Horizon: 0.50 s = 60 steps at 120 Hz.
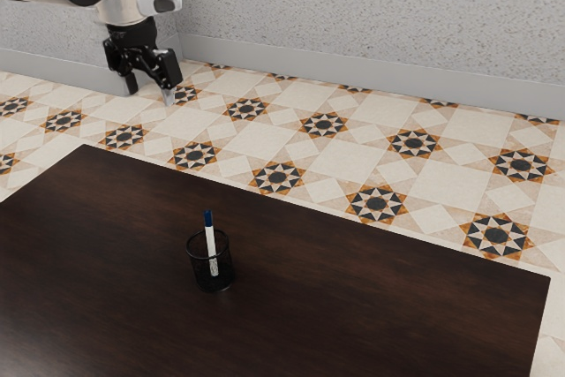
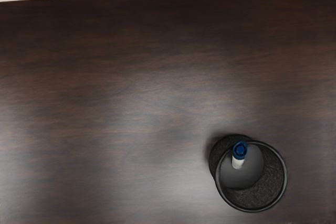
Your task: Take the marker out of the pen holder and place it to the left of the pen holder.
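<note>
Well, I had white cylindrical marker with blue cap [image 1: 211,249] inside black round mesh pen holder [image 1: 227,274], cap end up, leaning slightly, top poking above holder's rim. Wrist view looked down into pen holder, blue cap near rim. Pen holder stood upright on dark brown wooden table [image 1: 380,306]. My black two-finger gripper [image 1: 151,93] hung well apart from pen holder, higher, toward exterior view's upper left, fingers spread with gap between. Patterned tile floor [image 1: 291,147] lay beyond pen holder, past tabletop edge.
</note>
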Tool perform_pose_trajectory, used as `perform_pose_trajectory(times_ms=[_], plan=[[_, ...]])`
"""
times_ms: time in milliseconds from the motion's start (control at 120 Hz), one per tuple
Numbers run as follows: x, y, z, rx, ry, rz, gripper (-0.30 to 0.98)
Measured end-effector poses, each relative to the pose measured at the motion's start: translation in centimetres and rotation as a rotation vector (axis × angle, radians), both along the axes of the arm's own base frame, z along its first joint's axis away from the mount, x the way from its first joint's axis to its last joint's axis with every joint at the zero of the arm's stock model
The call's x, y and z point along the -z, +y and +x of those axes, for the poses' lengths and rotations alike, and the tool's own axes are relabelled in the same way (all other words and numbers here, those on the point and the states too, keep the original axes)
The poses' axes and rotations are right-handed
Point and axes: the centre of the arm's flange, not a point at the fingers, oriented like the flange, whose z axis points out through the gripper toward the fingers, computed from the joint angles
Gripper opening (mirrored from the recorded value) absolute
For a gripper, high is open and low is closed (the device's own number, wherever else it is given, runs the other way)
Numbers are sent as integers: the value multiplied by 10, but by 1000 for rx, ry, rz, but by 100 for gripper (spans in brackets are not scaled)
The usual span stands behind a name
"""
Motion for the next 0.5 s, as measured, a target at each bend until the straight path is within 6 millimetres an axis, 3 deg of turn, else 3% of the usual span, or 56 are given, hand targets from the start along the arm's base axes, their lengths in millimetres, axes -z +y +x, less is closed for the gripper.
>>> perform_pose_trajectory(times_ms=[200, 283, 417, 500], plan=[[2, -21, 2, 54, 3, 1, 69], [23, -21, 11, 56, 42, -15, 69], [74, -17, 31, 41, 149, -51, 69], [93, -23, 41, 49, 195, -63, 69]])
